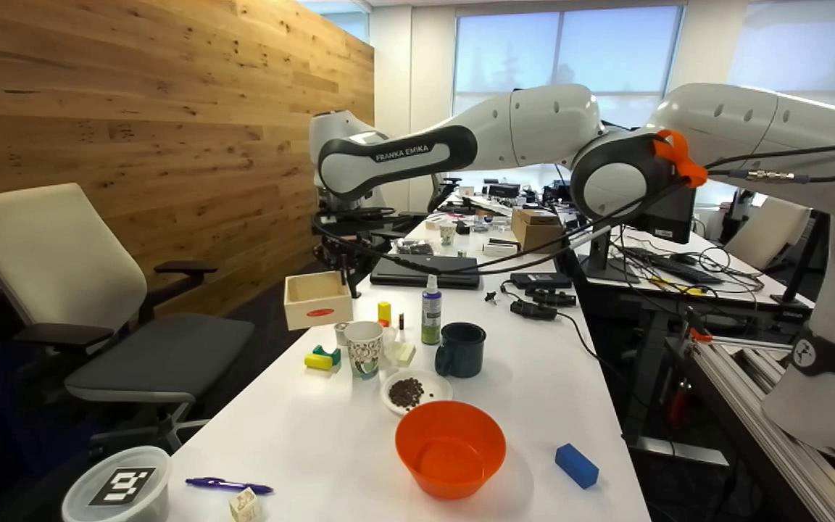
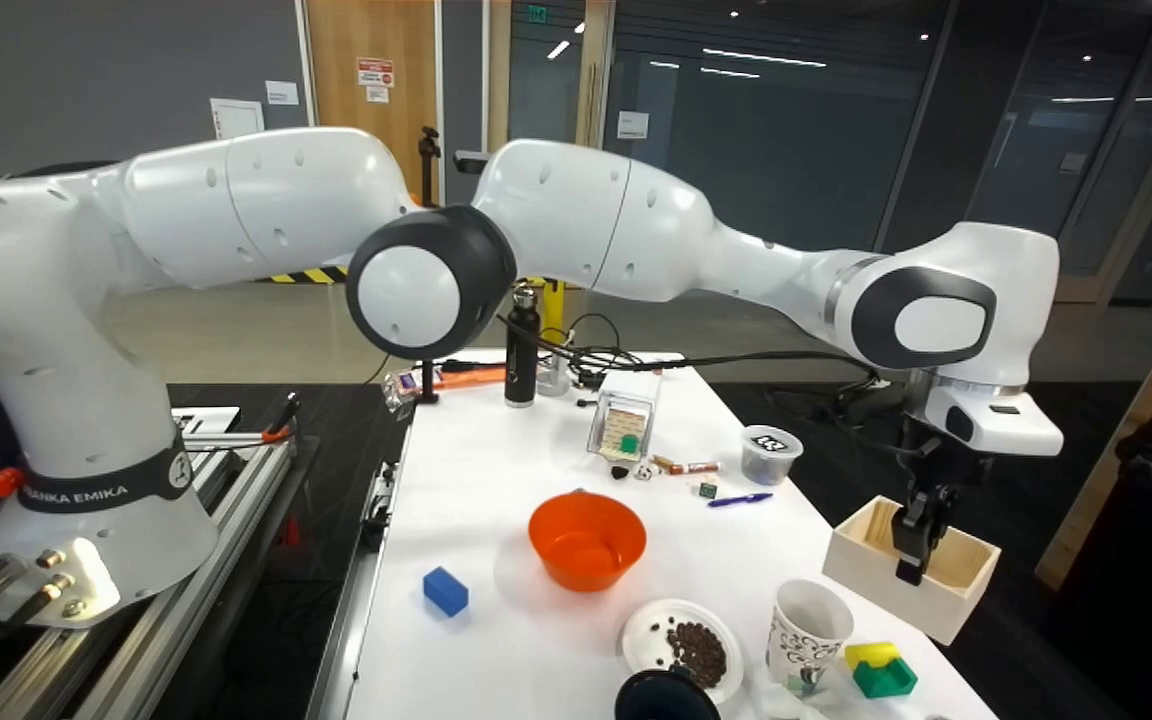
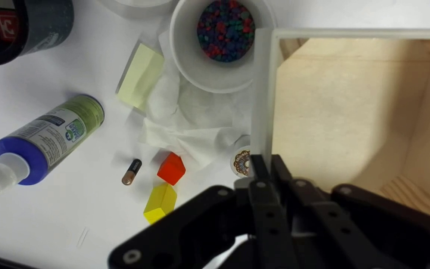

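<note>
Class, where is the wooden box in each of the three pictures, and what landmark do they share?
In an exterior view: the wooden box is left of centre, near mid-height.
In an exterior view: the wooden box is at lower right.
Wrist view: the wooden box fills much of the right side, cut off by the frame, one wall pinched by the gripper.
Shared landmark: the paper cup, near the wooden box in each.

There hung the pale, red-labelled wooden box (image 1: 320,312), mouth up, pinched by one wall at the edge of the table (image 1: 280,424)!
</note>
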Robot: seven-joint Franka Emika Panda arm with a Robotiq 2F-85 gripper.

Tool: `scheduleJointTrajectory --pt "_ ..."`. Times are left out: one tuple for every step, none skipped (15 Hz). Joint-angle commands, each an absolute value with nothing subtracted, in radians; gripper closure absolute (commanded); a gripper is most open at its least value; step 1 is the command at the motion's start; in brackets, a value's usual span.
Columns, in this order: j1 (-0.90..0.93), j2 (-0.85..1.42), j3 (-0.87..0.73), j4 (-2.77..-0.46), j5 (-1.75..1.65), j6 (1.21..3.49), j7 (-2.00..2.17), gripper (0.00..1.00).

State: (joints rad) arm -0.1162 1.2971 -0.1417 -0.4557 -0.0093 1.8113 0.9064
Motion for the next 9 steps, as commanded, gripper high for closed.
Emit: scheduleJointTrajectory --pt "-0.127 1.305 -0.113 -0.436 0.017 1.785 0.949 0.98" --pt "-0.129 1.298 -0.105 -0.436 0.025 1.773 0.964 0.98" --pt "-0.130 1.296 -0.101 -0.433 0.031 1.773 0.987 0.98" --pt "-0.118 1.307 -0.119 -0.439 -0.003 1.788 0.947 0.98" --pt "-0.117 1.307 -0.118 -0.439 -0.003 1.787 0.951 0.94" --pt "-0.116 1.309 -0.118 -0.437 -0.004 1.786 0.950 0.94" --pt "-0.116 1.311 -0.118 -0.437 -0.004 1.786 0.950 0.94" --pt "-0.116 1.312 -0.118 -0.437 -0.004 1.786 0.950 0.94" --pt "-0.116 1.312 -0.118 -0.437 -0.004 1.786 0.950 0.94"
